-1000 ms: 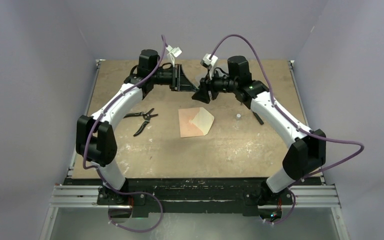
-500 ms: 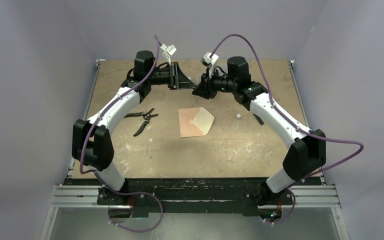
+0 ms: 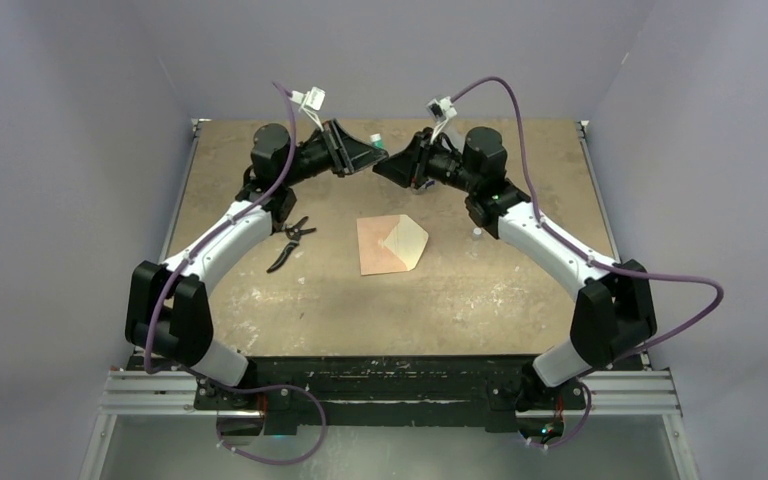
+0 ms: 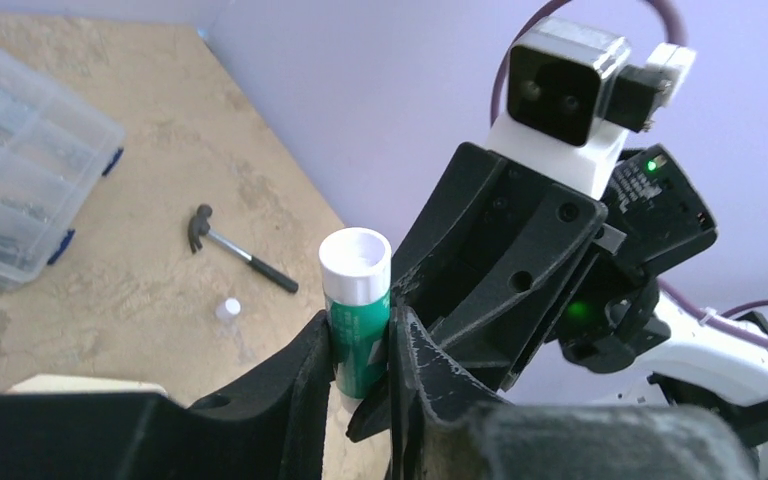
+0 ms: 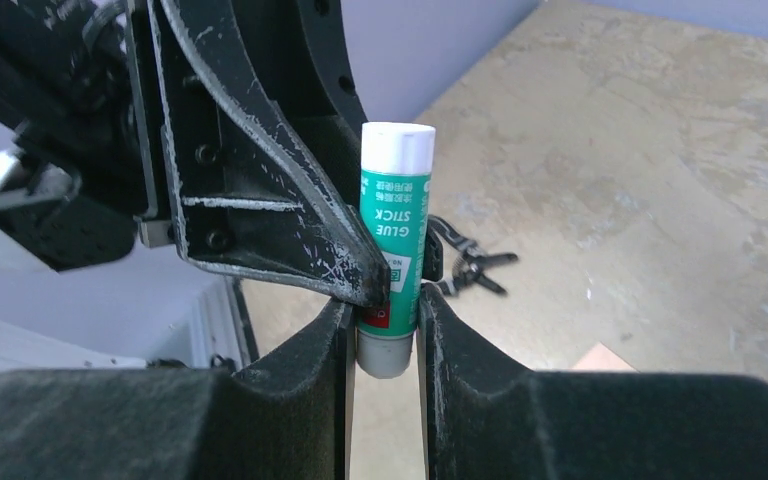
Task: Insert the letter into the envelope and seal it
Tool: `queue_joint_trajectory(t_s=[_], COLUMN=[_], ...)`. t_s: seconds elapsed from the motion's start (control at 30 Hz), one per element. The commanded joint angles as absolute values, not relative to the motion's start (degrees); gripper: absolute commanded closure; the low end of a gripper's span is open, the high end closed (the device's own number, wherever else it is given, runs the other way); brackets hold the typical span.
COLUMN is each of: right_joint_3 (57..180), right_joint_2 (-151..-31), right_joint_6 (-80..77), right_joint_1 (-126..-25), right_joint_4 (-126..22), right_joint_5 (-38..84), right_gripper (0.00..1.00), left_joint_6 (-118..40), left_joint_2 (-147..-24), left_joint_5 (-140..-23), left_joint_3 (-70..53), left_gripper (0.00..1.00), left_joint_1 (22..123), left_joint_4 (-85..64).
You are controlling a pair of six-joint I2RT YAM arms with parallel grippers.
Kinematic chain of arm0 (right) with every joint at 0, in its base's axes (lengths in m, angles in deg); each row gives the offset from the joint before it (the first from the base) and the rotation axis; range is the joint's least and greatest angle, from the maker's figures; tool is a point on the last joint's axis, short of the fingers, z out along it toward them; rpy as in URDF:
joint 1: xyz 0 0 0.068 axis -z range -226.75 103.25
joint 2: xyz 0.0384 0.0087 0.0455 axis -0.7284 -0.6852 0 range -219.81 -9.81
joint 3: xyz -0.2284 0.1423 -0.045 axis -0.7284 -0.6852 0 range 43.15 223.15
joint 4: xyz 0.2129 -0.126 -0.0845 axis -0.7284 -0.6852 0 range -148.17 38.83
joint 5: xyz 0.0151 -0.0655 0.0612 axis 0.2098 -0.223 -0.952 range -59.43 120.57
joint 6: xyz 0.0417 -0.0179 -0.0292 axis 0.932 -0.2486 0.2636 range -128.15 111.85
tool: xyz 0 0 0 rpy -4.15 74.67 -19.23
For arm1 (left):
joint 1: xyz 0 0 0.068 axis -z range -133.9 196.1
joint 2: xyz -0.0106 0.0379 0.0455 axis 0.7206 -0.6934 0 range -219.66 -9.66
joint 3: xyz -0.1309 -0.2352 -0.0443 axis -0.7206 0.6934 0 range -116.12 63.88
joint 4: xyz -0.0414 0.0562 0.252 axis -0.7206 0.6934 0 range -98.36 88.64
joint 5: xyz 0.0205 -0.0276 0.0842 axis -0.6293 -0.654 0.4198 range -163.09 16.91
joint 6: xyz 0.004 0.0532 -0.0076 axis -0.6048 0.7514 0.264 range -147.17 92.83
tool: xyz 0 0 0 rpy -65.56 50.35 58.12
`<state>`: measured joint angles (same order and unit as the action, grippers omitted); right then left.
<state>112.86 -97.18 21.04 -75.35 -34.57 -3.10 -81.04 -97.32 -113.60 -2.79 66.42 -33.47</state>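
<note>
Top external view: the left gripper point(image 3: 365, 153) and right gripper point(image 3: 388, 166) are raised and meet tip to tip; a green-labelled, white-capped cylindrical glue stick point(image 3: 374, 139) stands up from the point where they meet. The small salmon-tan paper envelope point(image 3: 390, 246) lies flat on the brown board table point(image 3: 360, 310), below the joined grippers and on their base side, well apart from both; its pointed flap is toward the right gripper's side. Black-handled metal pliers point(image 3: 289, 241) lie below the left gripper, out to its side; a small white round cap point(image 3: 476, 232) lies below the right arm.

Left wrist view: the left gripper point(image 4: 360, 350) is narrow, its two black fingers clamped on the green body of the glue stick point(image 4: 356, 300); the white end stands above the fingers. The right gripper point(image 4: 412, 285) is just behind the stick, facing this one. Beyond it on the table are a small black-headed hammer point(image 4: 232, 249), the white cap point(image 4: 227, 309) and a clear plastic compartment box point(image 4: 20, 190).

Right wrist view: the right gripper point(image 5: 385, 335) is narrow, its fingers set against both sides of the pale base of the glue stick point(image 5: 397, 220); the label reads GLUE STICK. The left gripper point(image 5: 380, 285) crosses the stick just above these fingers, touching it. The pliers point(image 5: 465, 268) lie beyond; a salmon corner of the envelope point(image 5: 600, 357) shows low, past the right finger.
</note>
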Motion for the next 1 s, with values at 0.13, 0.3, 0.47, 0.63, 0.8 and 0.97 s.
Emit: queue_joint_trajectory(t_s=[0.13, 0.3, 0.47, 0.63, 0.8, 0.97], right_joint_3=[113.18, 115.16, 127.08, 130.86, 131.15, 134.24], right_joint_2=[-96.88, -92.71, -92.28, -92.77, -97.29, -100.11], right_joint_6=[31.52, 22.28, 6.19, 11.29, 16.74, 17.61], right_joint_1=[-77.24, -76.58, -74.72, -74.56, -75.12, -75.4], right_joint_4=[-21.7, -36.24, -58.85, -60.92, -55.2, -55.22], right_joint_5=[-7.49, -1.59, -0.53, 7.04, 5.48, 6.5], right_gripper=[0.69, 0.27, 0.22, 0.24, 0.36, 0.38], left_joint_6=[-75.9, -66.19, -54.61, -49.38, -47.05, -47.53], left_joint_2=[-95.58, -95.05, -95.54, -95.48, -95.36, -95.62], left_joint_5=[-108.39, -108.84, -112.85, -116.96, -117.89, -119.17], left_joint_3=[-2.24, -4.68, -8.33, -8.53, -8.74, -8.81], left_gripper=[1.0, 1.0, 1.0, 1.0, 1.0, 1.0], left_joint_1=[66.76, 66.69, 66.58, 66.58, 66.58, 66.58], left_joint_4=[-39.01, -30.87, -21.41, -21.02, -21.5, -21.99])
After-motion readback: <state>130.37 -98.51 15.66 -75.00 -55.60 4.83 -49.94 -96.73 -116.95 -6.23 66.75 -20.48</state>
